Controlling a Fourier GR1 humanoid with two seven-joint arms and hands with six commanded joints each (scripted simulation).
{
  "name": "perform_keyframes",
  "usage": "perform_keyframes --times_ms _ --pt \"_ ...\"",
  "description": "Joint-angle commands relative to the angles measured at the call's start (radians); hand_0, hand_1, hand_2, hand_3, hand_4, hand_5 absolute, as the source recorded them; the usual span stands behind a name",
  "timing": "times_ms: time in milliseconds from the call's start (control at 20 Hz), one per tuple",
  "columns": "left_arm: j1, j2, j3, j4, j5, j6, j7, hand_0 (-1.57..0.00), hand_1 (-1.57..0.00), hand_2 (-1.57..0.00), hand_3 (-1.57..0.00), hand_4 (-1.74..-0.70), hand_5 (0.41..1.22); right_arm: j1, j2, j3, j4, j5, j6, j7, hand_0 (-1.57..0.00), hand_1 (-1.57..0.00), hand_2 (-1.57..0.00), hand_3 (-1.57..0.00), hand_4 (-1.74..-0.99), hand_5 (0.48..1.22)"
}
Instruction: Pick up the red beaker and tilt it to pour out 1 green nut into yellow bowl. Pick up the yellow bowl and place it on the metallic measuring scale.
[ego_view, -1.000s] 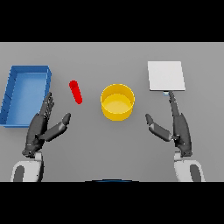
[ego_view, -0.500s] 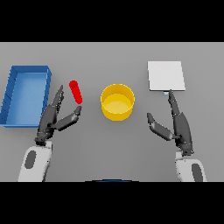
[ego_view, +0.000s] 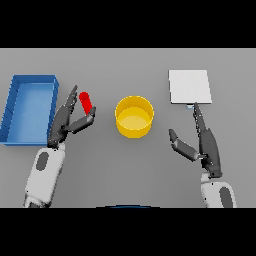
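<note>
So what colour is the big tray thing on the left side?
The tray is blue, shown in the head view.

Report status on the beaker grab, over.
Left robot hand open around the red beaker, not closed. Right robot hand open, idle near the scale. Yellow bowl untouched. Nothing in the way.

no readable text, labels, numbers, signs anywhere

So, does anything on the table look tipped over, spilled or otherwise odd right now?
Nothing is spilled. The red beaker appears to lean at a slant between the fingers and thumb of the left robot hand. The yellow bowl sits upright; the metallic scale is bare.
</note>
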Motion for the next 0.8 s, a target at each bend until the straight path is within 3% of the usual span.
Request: perform_keyframes --times_ms 0,450,750 --pt "-0.015 -0.006 -0.002 0.02 -0.006 0.005 -0.009 0.0 0.0 0.0 0.0 -1.29 0.685 0.001 -0.003 0.0 -0.007 0.001 0.001 -0.001 0.0 0.0 0.0 0.0 -1.269 0.638" --pt "-0.157 -0.002 0.034 0.194 -0.011 0.012 -0.02 0.0 0.0 0.0 0.0 -1.29 0.683 0.014 -0.003 -0.006 -0.012 -0.01 0.003 -0.002 0.0 0.0 0.0 0.0 -1.265 0.638" --pt "-0.201 -0.029 0.065 0.287 0.014 0.016 -0.104 0.0 0.0 0.0 0.0 -1.35 0.704 0.01 -0.007 -0.007 -0.013 0.003 -0.008 -0.008 0.0 0.0 0.0 0.0 -1.261 0.641"
